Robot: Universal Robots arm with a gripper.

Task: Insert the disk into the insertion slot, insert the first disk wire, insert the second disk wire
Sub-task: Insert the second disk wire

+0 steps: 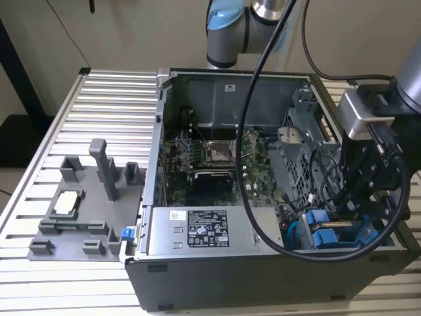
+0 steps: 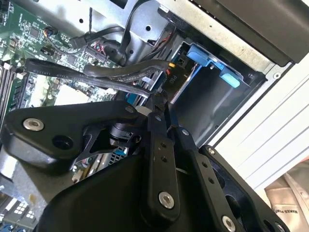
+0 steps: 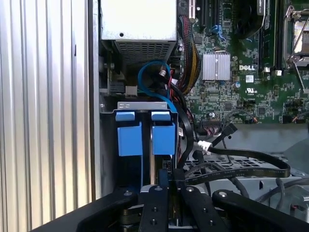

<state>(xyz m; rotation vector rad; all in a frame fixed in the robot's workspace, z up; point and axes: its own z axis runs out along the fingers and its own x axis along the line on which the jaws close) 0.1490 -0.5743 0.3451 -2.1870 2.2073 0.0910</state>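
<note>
Beige wall [image 1: 131,33] at far side, plain, evenly lit w/ soft light. Work table [image 1: 59,131] of ribbed aluminium slats fills the scene, grooves running left-right in the exterior view. Dark post [image 1: 20,72] stands far left against wall. Pale floor patch [image 1: 10,181] shows at left edge, beside table.

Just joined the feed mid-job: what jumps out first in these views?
The bright blue disk carrier stands out, sitting in the drive cage at the open computer case's near corner on the exterior view's right. The black gripper hangs right over it among black cables. A grey fixture tray lies on the exterior view's left.
</note>
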